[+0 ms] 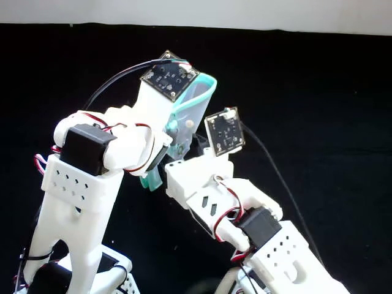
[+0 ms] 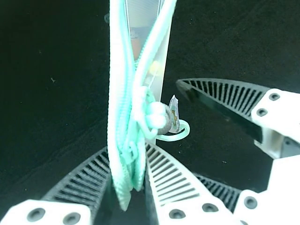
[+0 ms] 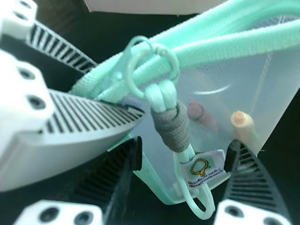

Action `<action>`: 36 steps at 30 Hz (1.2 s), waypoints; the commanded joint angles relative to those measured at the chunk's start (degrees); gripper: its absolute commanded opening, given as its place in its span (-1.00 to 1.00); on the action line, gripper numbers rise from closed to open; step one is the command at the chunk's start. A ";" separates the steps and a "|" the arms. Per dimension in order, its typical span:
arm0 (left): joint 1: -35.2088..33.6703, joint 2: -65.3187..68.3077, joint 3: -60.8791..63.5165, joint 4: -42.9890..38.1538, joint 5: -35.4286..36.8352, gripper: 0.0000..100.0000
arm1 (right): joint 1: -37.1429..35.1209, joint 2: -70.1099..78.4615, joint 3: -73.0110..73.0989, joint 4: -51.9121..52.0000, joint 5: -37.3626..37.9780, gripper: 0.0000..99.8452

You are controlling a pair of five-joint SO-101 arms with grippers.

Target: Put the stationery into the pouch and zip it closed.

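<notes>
High view: the left arm (image 1: pixel 122 147) and right arm (image 1: pixel 245 208) are meeting above the black table (image 1: pixel 318 79), and the mint pouch (image 1: pixel 197 98) is sitting raised between them.

Left wrist view: the left gripper (image 2: pixel 129 161) is clamping the pouch's zipper edge between its fingers. The pull cord (image 2: pixel 161 119) is dangling just beside them.

Right wrist view: the right gripper (image 3: pixel 183 150) is standing with its jaws apart, and the pull cord is lying between them. Stationery (image 3: pixel 199 115) is showing through the pouch's clear wall.
</notes>
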 commanded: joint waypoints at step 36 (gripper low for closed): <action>-0.40 -1.98 3.56 -2.81 -0.26 -0.99 | 8.40 -0.84 16.40 -33.98 16.53 -0.99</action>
